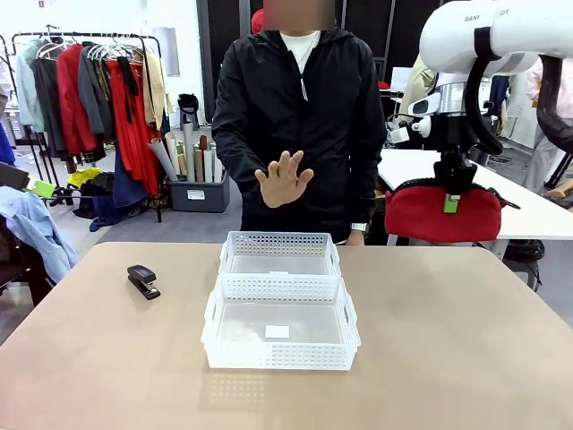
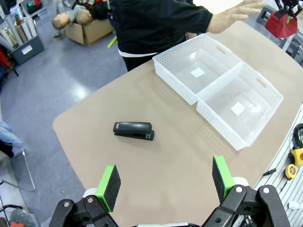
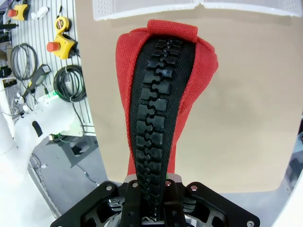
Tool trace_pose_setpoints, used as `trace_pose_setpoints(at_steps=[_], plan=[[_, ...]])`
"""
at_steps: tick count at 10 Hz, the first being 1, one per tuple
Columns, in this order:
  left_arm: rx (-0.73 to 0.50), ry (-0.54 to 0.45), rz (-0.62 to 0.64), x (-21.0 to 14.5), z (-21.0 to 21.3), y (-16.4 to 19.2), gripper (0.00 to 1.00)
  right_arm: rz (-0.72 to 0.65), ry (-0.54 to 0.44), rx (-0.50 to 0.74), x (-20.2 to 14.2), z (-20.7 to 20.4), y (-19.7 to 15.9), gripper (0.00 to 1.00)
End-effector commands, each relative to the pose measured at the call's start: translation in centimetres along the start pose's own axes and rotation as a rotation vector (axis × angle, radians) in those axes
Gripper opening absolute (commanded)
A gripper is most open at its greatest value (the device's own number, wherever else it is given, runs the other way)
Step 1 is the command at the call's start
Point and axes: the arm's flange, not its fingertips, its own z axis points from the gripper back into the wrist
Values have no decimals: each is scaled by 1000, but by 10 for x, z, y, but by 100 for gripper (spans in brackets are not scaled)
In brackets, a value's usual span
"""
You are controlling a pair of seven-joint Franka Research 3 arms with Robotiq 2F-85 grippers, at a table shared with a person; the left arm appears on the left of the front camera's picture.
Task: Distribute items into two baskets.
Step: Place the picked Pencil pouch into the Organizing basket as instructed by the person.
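Two white lattice baskets stand end to end mid-table, the far basket [image 1: 279, 244] and the near basket [image 1: 280, 356], both with nothing inside. A small black stapler [image 1: 142, 280] lies on the table to their left. My right gripper [image 1: 452, 199] hangs high over the table's far right, shut on the red pouch [image 1: 445, 213]. In the right wrist view the pouch [image 3: 161, 94] dangles from the shut jaws, black zipper facing the camera. My left gripper [image 2: 164, 179] is open high to the left of the stapler [image 2: 134, 130], well clear of it, with the baskets [image 2: 220, 125] to one side.
A person in a black jacket stands at the far edge, one open hand [image 1: 284, 179] raised palm-out above the far basket. A clothes rack [image 1: 98, 90] stands back left and a white table [image 1: 537, 210] back right. Bare tabletop lies right of the baskets.
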Motion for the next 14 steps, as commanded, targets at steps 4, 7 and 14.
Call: trace_pose_setpoints(at_steps=[4, 7, 14], plan=[[-11, -8, -5, 0, -1, 1, 100, -27, 16, -8, 0, 4, 0, 0], [-11, -8, -5, 0, -1, 1, 100, -27, 16, -8, 0, 4, 0, 0], [-11, -8, -5, 0, -1, 1, 100, -27, 16, -8, 0, 4, 0, 0]])
